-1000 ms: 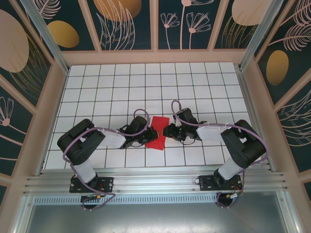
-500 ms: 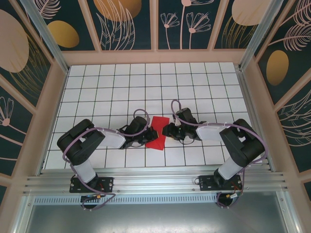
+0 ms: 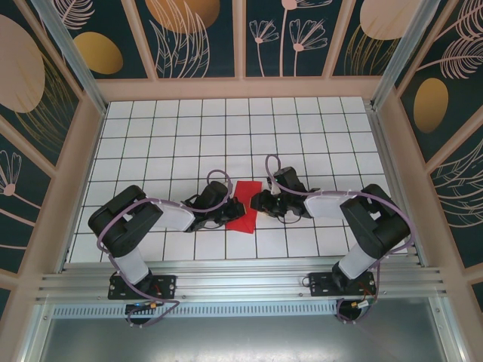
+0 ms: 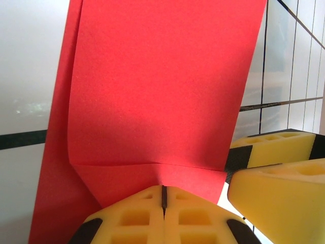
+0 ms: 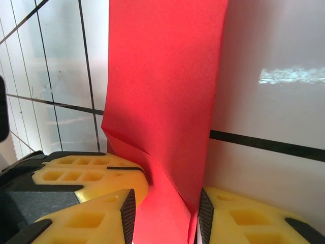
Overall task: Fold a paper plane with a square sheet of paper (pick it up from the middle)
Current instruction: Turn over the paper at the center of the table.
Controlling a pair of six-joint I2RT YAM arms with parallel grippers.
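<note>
Note: your right gripper (image 5: 165, 203) has edged in from 3 o'clock, jaws apart astride the square sheet of paper (image 3: 244, 205), 6 o'clock on the bench (image 3: 189, 136). Your left gripper (image 4: 163, 190), at 9 o'clock, stays clenched on its edge. Creasing looks imminent.

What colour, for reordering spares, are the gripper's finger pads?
Pads are yellow with black strips; clearest in left wrist view.

The paper (image 3: 244, 197) lies between left gripper (image 3: 232, 214) and right gripper (image 3: 258, 202).
</note>
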